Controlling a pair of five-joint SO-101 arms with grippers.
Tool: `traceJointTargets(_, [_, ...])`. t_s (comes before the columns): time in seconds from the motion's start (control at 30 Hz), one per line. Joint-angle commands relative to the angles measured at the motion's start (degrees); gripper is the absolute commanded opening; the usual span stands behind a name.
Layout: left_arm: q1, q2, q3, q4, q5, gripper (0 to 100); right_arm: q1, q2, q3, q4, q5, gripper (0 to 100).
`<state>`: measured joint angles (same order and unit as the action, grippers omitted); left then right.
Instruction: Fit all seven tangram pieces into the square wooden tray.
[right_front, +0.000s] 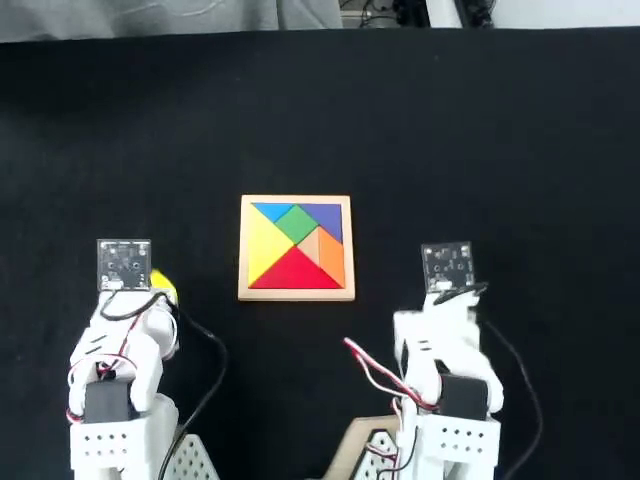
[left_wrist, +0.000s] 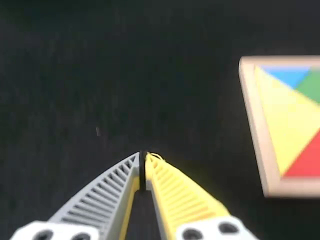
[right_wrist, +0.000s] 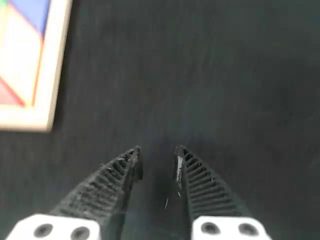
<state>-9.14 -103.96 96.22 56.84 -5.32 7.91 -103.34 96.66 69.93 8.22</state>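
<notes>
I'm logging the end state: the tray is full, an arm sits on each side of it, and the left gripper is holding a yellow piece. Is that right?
Not quite: the left gripper holds nothing. The left wrist view shows it shut over bare table; the yellow is one of its own fingers. The tray is indeed full, and the rest is right.

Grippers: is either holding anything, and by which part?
Nothing is held. The left gripper is shut and empty, the right gripper open above the black table; the tangram pieces sit in the tray.
</notes>
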Motion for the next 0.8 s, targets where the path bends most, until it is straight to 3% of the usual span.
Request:
traceJointTargets(0.0, [0.57, -0.35, 1.19, 11.25, -0.35, 3, 0.00, -5.14, -0.13, 4.84, -1.05, 11.7])
traceJointTargets(0.07, [0.75, -0.44, 1.10, 16.62, -0.26, 3, 0.00, -5.14, -0.13, 4.92, -1.14, 11.7])
traceJointTargets(0.77, [0.57, -0.26, 1.10, 16.00, -0.09, 3, 2.90, -5.14, -0.13, 4.92, -1.05, 11.7])
